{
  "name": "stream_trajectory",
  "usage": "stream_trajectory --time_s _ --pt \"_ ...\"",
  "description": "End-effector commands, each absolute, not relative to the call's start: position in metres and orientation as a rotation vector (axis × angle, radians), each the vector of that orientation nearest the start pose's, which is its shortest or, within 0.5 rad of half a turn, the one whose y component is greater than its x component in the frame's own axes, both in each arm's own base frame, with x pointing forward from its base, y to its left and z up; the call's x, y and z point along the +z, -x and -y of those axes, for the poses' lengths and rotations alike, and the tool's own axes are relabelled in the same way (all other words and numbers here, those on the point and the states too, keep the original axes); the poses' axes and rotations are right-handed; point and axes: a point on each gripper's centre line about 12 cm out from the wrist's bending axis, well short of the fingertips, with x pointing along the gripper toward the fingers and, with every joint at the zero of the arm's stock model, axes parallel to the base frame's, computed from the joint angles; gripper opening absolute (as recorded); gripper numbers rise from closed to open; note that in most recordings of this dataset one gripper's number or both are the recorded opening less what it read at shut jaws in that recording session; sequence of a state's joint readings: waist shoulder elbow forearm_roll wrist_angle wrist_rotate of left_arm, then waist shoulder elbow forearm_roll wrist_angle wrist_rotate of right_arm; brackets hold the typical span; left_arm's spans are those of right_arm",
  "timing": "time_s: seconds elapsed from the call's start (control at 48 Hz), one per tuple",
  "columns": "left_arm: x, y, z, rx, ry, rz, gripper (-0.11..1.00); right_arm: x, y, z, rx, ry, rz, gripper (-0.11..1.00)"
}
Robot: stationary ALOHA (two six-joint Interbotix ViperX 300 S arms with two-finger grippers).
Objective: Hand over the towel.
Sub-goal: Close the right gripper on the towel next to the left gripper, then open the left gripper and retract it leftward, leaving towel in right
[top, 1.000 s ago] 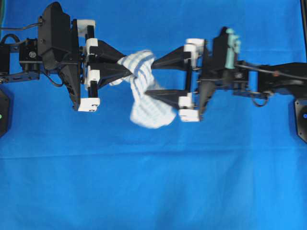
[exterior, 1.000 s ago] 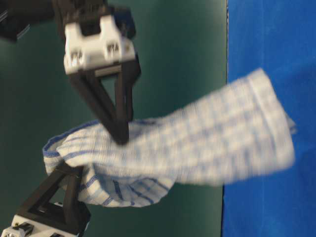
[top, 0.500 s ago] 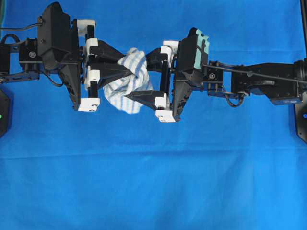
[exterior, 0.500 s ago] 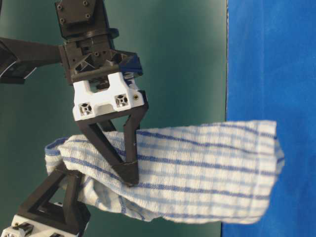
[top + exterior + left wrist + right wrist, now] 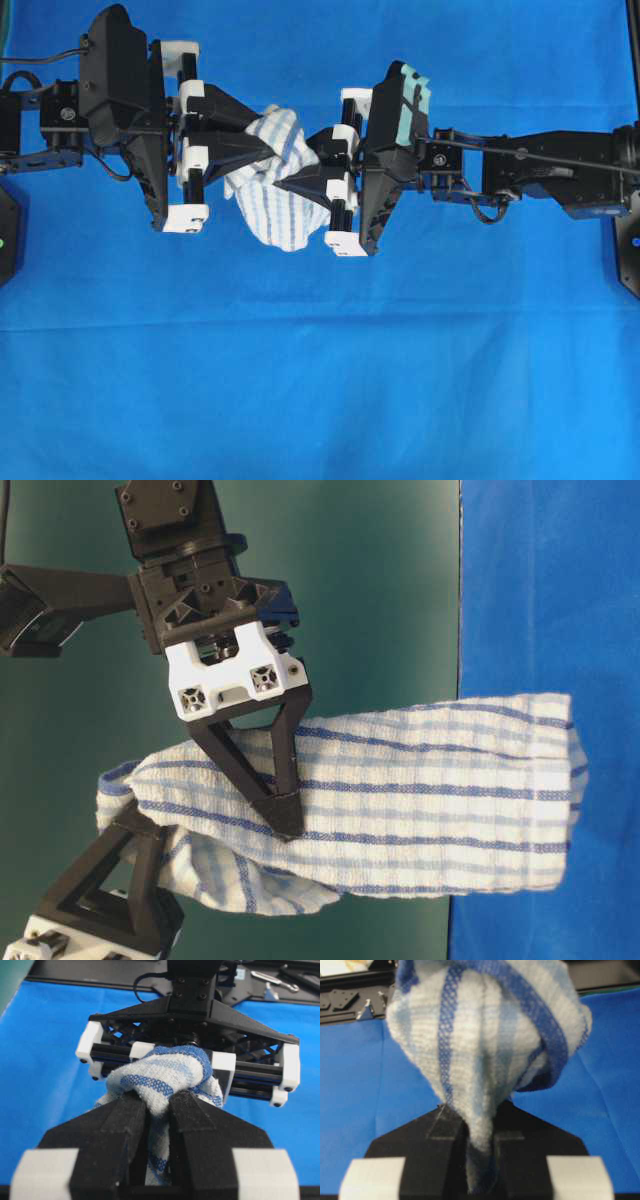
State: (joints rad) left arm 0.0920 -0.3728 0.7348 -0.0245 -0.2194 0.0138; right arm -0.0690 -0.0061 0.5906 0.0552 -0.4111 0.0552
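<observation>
Item: transfer of the towel (image 5: 278, 190), mid-air, both arms engaged.

Left gripper (image 5: 155, 1110): jaws clenched on one bunched end of the towel; in the left wrist view the cloth is pinched in the narrow slot between the two black fingers (image 5: 120, 1135) and bulges out above them.

Right gripper (image 5: 481, 1132): jaws drawn together on the cloth; the right wrist view shows a fold wedged between the fingers, the rest ballooning above. The table-level view shows the fingertips pressed into the striped fabric partway along its length.

Towel: white with blue-grey stripes, held off the bench between the two grippers, which face each other. In the overhead view it sits bunched between them, a loose lobe hanging below the line of the arms. In the table-level view the free end (image 5: 520, 790) extends away from both grippers, unsupported.

Bench: covered by a plain blue sheet (image 5: 320, 380); the towel does not appear to rest on it.

Step in hand, by judgement: the handover point, both grippers on the cloth at once. The next move calls for the left jaws to let go, with the right grip proven firm first, then the arms drawing apart without snagging the fold.

Containers: none in view; nothing to list as contents.
</observation>
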Motion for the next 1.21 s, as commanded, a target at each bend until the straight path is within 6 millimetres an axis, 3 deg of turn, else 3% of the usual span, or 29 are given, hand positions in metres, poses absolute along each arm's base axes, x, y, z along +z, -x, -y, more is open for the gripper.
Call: stream_trajectory --time_s 0.0,0.25,0.333,0.625,0.771,1.0,1.188 --pt "0.315 -0.34 -0.032 0.097 0.016 -0.104 0.11 0.261 -0.422 0.031 -0.095 -0.106 -0.12 0.08" --pt "0.316 -0.322 -0.03 0.098 0.028 -0.089 0.82 0.271 -0.4 0.03 -0.094 -0.107 -0.105 0.08" --pt "0.317 -0.312 -0.029 0.099 0.027 -0.077 0.93 0.276 -0.387 0.029 -0.094 -0.107 -0.094 0.08" --pt "0.323 -0.273 -0.026 0.098 0.029 -0.02 0.93 0.282 -0.329 0.025 -0.095 -0.11 -0.065 0.08" --pt "0.323 -0.266 -0.025 0.099 0.03 -0.008 0.93 0.285 -0.314 0.024 -0.093 -0.113 -0.058 0.08" --pt "0.321 -0.268 -0.025 0.098 0.029 -0.017 0.93 0.282 -0.317 0.03 -0.112 -0.115 -0.074 0.08" --pt "0.321 -0.268 -0.025 0.098 0.031 -0.017 0.93 0.268 -0.331 0.044 -0.153 -0.119 -0.153 0.08"
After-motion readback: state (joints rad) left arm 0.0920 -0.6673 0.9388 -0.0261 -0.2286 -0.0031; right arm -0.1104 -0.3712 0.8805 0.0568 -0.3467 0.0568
